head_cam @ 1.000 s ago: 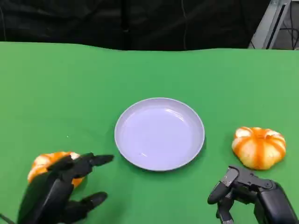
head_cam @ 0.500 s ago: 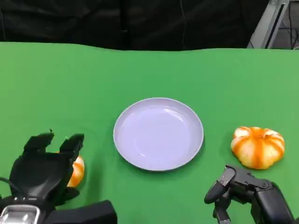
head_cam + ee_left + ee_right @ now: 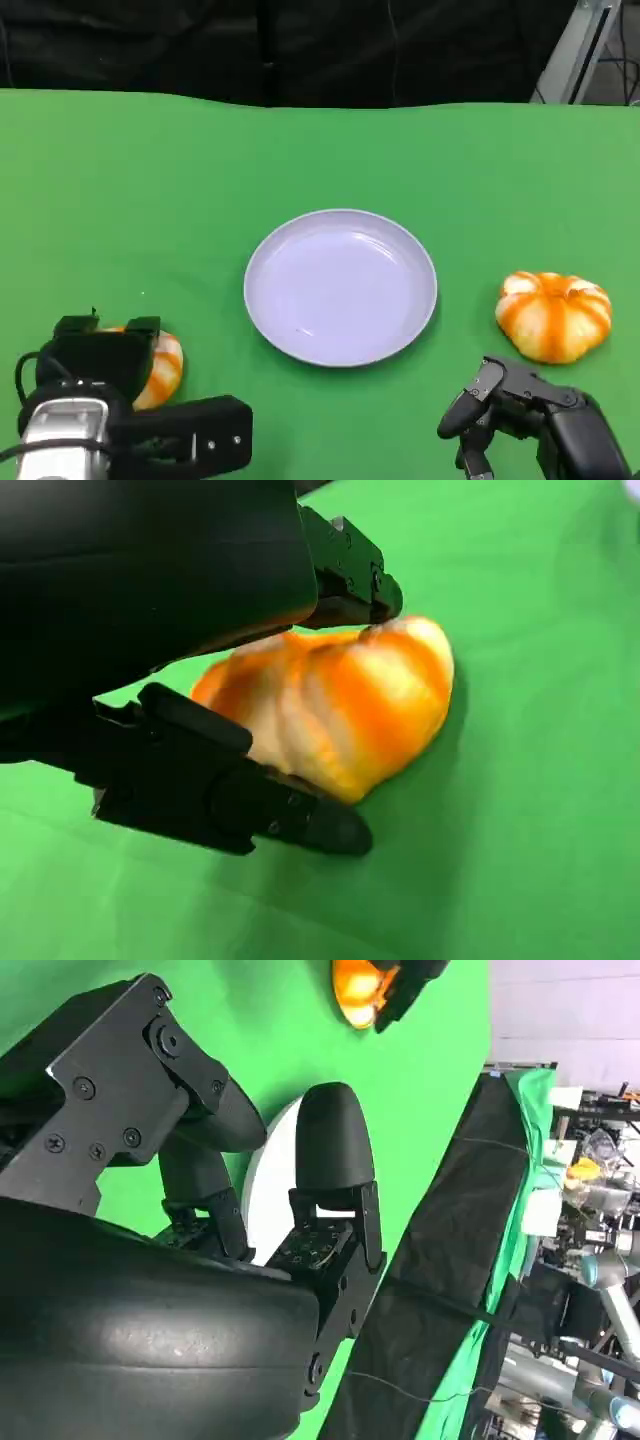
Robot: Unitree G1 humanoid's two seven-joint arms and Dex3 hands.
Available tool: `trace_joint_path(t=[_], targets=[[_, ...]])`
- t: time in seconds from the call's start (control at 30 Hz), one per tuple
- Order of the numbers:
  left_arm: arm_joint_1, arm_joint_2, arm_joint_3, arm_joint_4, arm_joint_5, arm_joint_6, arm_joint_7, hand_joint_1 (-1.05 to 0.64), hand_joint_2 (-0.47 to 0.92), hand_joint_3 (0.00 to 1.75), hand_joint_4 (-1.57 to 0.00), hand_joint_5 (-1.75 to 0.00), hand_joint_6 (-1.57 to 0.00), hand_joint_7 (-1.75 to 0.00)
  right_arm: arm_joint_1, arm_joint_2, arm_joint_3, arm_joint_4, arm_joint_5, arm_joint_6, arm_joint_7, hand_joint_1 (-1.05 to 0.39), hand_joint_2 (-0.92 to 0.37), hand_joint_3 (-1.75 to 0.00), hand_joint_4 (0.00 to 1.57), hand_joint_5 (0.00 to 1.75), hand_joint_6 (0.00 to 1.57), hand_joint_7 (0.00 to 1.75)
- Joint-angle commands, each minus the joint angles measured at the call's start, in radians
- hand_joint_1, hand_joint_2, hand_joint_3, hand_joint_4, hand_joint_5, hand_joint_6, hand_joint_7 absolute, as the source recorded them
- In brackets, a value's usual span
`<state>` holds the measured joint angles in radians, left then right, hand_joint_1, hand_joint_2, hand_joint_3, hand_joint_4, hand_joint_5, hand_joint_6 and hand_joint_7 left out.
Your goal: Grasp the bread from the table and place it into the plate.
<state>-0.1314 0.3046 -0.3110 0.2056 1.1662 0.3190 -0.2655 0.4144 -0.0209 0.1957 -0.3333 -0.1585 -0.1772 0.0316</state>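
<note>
An orange-and-white bread (image 3: 163, 363) lies at the table's near left, largely covered by my left hand (image 3: 95, 365). In the left wrist view the bread (image 3: 350, 705) sits between the upper fingers (image 3: 345, 570) on its top and the thumb (image 3: 250, 805) against its lower side, still on the green cloth. The lilac plate (image 3: 340, 287) stands in the middle with nothing in it. My right hand (image 3: 520, 415) rests at the near right, fingers loosely bent and holding nothing. The right wrist view looks past its fingers (image 3: 335, 1150) to the plate (image 3: 262, 1195) and the far bread (image 3: 352, 988).
A second orange-and-white bread (image 3: 553, 315) lies right of the plate, just beyond my right hand. The green table (image 3: 320, 160) ends at a black curtain at the back. A metal frame (image 3: 585, 50) stands at the far right corner.
My left hand has swung over the near-left bread and come down on it, fingers spreading around it. The right hand, plate and right bread have stayed put.
</note>
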Motion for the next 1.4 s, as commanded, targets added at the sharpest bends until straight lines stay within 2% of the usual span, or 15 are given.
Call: trace_joint_path(t=[0.03,0.07,0.1,0.13,0.17,0.2,0.27,0.43,0.5,0.53,0.6,0.83,1.03,1.17,1.4], targets=[[-0.012,0.051,-0.014,0.037,-0.058,0.014,-0.050,-0.50,0.92,0.17,-0.42,-0.41,-0.40,-0.10,0.015,-0.009,-0.005,-0.015,0.010,0.006,0.001,0.03,-0.31,-1.43,0.75,1.61,0.78,1.36],[-0.007,0.052,-0.009,0.031,-0.080,-0.003,-0.018,-0.48,0.92,0.18,-0.51,-0.63,-0.50,-0.15,0.016,-0.008,-0.004,-0.019,0.010,0.011,0.002,0.03,-0.32,-1.43,0.75,1.61,0.78,1.36],[0.002,0.055,0.000,0.026,-0.110,-0.037,0.036,-0.45,0.92,0.19,-0.61,-1.17,-0.70,-0.27,0.018,-0.008,-0.003,-0.019,0.010,0.012,0.002,0.03,-0.32,-1.43,0.75,1.61,0.78,1.36],[0.009,0.058,0.005,0.022,-0.134,-0.061,0.077,-0.42,0.92,0.14,-0.70,-1.45,-0.76,-0.59,0.020,-0.007,-0.003,-0.020,0.010,0.012,0.002,0.03,-0.32,-1.43,0.75,1.61,0.78,1.37],[0.021,0.061,0.014,0.021,-0.166,-0.104,0.142,-0.39,0.92,0.14,-0.75,-1.63,-0.71,-1.02,0.021,-0.007,-0.002,-0.019,0.011,0.009,0.002,0.03,-0.32,-1.43,0.75,1.61,0.78,1.37],[0.028,0.065,0.018,0.023,-0.188,-0.132,0.184,-0.36,0.92,0.16,-0.78,-1.68,-0.65,-1.37,0.022,-0.006,-0.001,-0.017,0.011,0.007,0.003,0.02,-0.31,-1.44,0.74,1.62,0.78,1.37],[0.045,0.068,0.033,0.036,-0.242,-0.215,0.306,-0.32,0.92,0.20,-0.80,-1.73,-0.60,-1.67,0.024,-0.004,0.001,-0.014,0.016,0.003,0.004,0.03,-0.31,-1.44,0.74,1.62,0.77,1.38],[0.063,0.079,0.047,0.087,-0.313,-0.401,0.570,-0.26,0.92,0.27,-0.81,-1.75,-0.61,-1.74,0.025,-0.008,0.004,-0.011,0.003,-0.001,-0.003,0.03,-0.30,-1.46,0.73,1.63,0.78,1.38],[0.069,0.081,0.047,0.095,-0.323,-0.475,0.679,-0.23,0.71,0.78,-0.79,-1.75,-0.61,-1.75,0.023,-0.011,0.003,-0.006,-0.004,-0.009,-0.005,0.01,-0.29,-1.46,0.73,1.62,0.78,1.38],[0.069,0.081,0.045,0.101,-0.320,-0.504,0.731,-0.22,0.66,0.90,-0.79,-1.75,-0.61,-1.75,0.023,-0.011,0.002,-0.006,-0.003,-0.007,-0.005,0.01,-0.29,-1.46,0.74,1.61,0.79,1.38],[0.066,0.083,0.042,0.111,-0.313,-0.543,0.800,-0.20,0.58,1.03,-0.78,-1.75,-0.62,-1.75,0.022,-0.010,0.002,-0.003,-0.002,-0.006,-0.004,0.01,-0.29,-1.45,0.74,1.60,0.79,1.37],[0.047,0.096,0.027,0.110,-0.278,-0.580,0.903,-0.20,0.58,1.11,-0.80,-1.75,-0.62,-1.75,0.007,-0.006,0.004,0.017,-0.005,-0.019,-0.009,0.03,-0.29,-1.45,0.76,1.60,0.80,1.36],[0.005,0.100,0.007,0.093,-0.238,-0.631,0.980,-0.18,0.50,1.17,-0.85,-1.75,-0.64,-1.75,-0.013,-0.002,0.007,0.037,-0.011,-0.015,-0.014,0.05,-0.27,-1.46,0.78,1.59,0.81,1.35],[-0.062,0.075,-0.027,0.118,-0.220,-0.679,1.034,-0.19,0.47,1.26,-0.86,-1.75,-0.65,-1.75,-0.018,-0.001,0.006,0.047,-0.004,-0.021,-0.012,0.07,-0.27,-1.48,0.78,1.59,0.81,1.33],[-0.158,0.020,-0.069,0.175,-0.227,-0.709,1.053,-0.21,0.47,1.29,-0.86,-1.75,-0.67,-1.75,-0.024,-0.006,0.005,0.063,-0.010,-0.039,-0.011,0.06,-0.25,-1.49,0.79,1.58,0.82,1.32]])
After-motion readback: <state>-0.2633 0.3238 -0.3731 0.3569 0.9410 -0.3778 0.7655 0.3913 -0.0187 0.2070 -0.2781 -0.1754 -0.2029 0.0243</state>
